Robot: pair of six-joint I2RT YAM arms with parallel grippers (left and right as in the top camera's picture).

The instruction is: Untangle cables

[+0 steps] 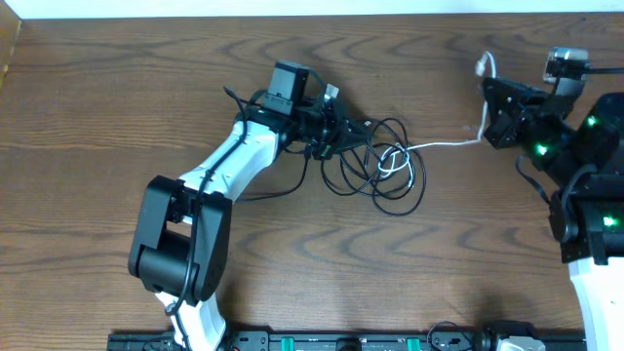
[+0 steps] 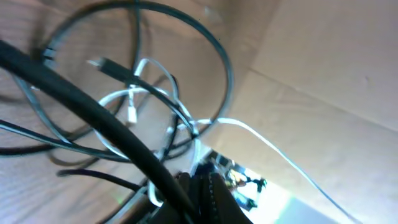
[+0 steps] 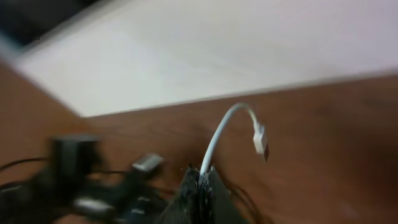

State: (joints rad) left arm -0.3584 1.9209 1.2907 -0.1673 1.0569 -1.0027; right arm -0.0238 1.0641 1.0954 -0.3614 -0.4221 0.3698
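The right gripper (image 3: 200,180) pinched the white cable (image 1: 444,145), drawn taut above the counter (image 1: 117,88). Its far end lay looped among the black cables (image 1: 390,185), which the left gripper (image 1: 330,135) seemingly pinched. Separation looked unfinished.

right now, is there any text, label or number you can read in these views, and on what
None can be read.
white cable, plug end: blurred, no marking shows.
rail at the table's near edge: marks too small to read.
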